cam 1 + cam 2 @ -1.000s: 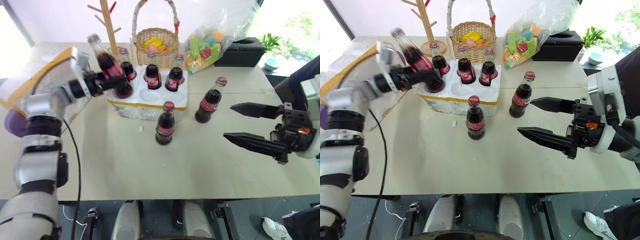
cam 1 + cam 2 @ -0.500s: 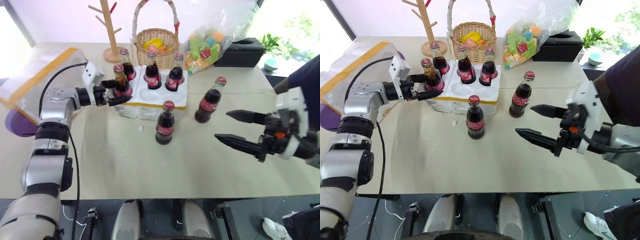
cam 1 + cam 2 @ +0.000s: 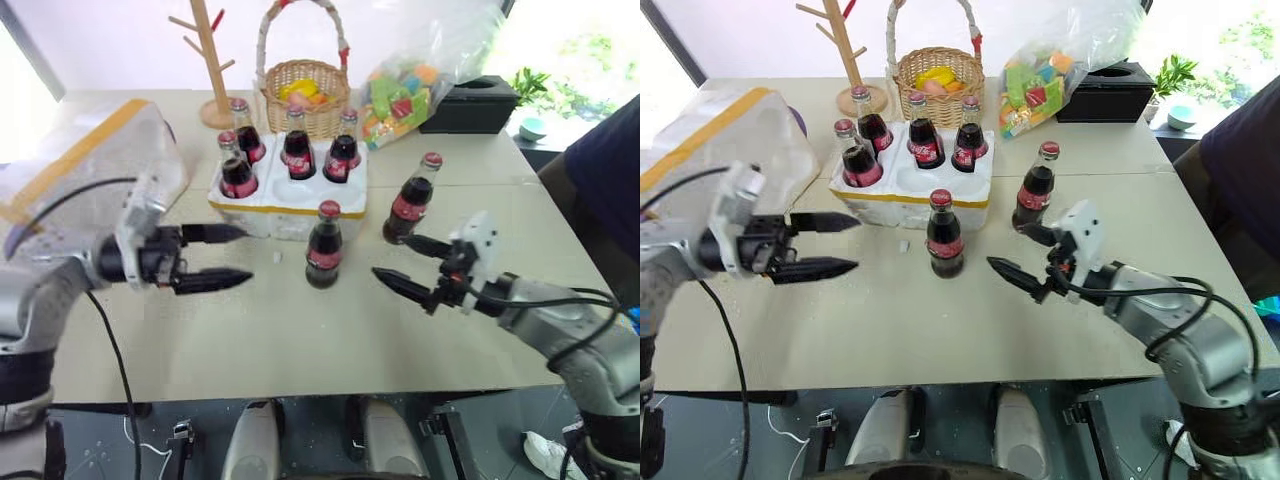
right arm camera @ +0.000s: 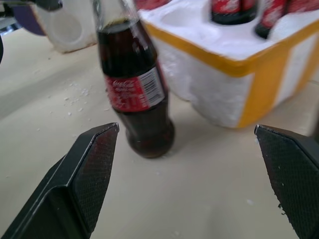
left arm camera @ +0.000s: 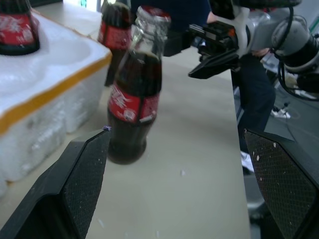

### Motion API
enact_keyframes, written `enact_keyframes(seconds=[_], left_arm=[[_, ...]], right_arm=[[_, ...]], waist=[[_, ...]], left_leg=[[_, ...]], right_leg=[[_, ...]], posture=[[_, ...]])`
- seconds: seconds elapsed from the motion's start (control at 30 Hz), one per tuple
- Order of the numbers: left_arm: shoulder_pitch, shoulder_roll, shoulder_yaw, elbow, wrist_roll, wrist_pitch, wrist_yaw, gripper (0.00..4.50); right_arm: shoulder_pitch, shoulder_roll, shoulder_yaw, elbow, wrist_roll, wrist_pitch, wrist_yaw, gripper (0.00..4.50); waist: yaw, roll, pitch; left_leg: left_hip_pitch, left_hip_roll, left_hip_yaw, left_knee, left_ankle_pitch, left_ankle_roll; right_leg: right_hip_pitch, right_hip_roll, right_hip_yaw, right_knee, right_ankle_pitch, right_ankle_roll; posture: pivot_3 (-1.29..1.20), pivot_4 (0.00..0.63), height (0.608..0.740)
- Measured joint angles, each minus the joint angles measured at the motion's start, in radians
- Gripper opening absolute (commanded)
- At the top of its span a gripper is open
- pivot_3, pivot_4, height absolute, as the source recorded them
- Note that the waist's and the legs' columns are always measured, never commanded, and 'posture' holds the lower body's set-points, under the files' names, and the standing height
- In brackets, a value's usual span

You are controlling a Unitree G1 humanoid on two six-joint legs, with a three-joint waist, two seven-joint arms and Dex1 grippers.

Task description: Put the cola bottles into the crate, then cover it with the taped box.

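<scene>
Table point(image 3: 300, 330) carries everything, listed by descending size. One taped box point(image 3: 80, 180), white with yellow bands, sits at the robot's left edge of the table, tilted, with one band running diagonally across its top face. One crate point(image 3: 285, 200) stands mid-table, just in front of one wicker basket point(image 3: 305, 85); the crate's long axis runs left to right.

Cola bottles: six counted, all upright, caps up. Four stand in the crate's wells: three along the far row point(image 3: 295, 150) and one in the near left well point(image 3: 236, 170). The other two near wells look vacant. Two stand on the bare table: one point(image 3: 322, 245) touching or just in front of the crate's near wall, the other point(image 3: 410, 200) off the crate's right end, apart from it.

One bag of coloured items point(image 3: 410, 80) and one black container point(image 3: 470, 100) lie behind, one wooden rack point(image 3: 210, 60) left of the basket.

Left gripper point(image 3: 235, 257): fingers spread, holding nothing, pointing right, left of the front bottle. Right gripper point(image 3: 392, 262): fingers spread, holding nothing, pointing left, near the two loose bottles.
</scene>
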Motion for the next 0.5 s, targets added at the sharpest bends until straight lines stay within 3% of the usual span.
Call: enact_keyframes(seconds=[0.17, 0.47, 0.5], left_arm=[[-0.001, 0.0, -0.009, -0.002, 0.033, -0.043, 0.027, 4.42], [-0.007, 0.008, -0.009, 0.009, 0.046, -0.062, 0.042, 4.42], [-0.009, 0.008, -0.009, 0.009, 0.046, -0.063, 0.045, 4.48]], right_arm=[[-0.124, 0.114, 0.141, 0.108, -0.095, -0.035, 0.038, 4.5], [-0.264, 0.256, 0.255, 0.301, -0.223, -0.08, 0.095, 4.5], [-0.282, 0.272, 0.261, 0.326, -0.238, -0.084, 0.095, 4.24]], waist=[[-0.002, 0.0, 0.0], [-0.003, 0.0, 0.0], [-0.004, 0.0, 0.0]], left_leg=[[-0.002, 0.0, 0.001, -0.001, 0.0, 0.0], [-0.003, 0.0, 0.001, -0.001, 0.0, 0.0], [-0.003, 0.0, 0.001, -0.001, 0.0, 0.0]], right_leg=[[-0.001, 0.0, 0.0, -0.001, 0.0, 0.0], [-0.003, 0.0, 0.0, 0.0, 0.0, 0.001], [-0.003, 0.0, 0.0, 0.0, 0.0, 0.001]], posture=[[0.0, 0.15, 0.74], [0.0, 0.15, 0.74], [0.0, 0.15, 0.74]])
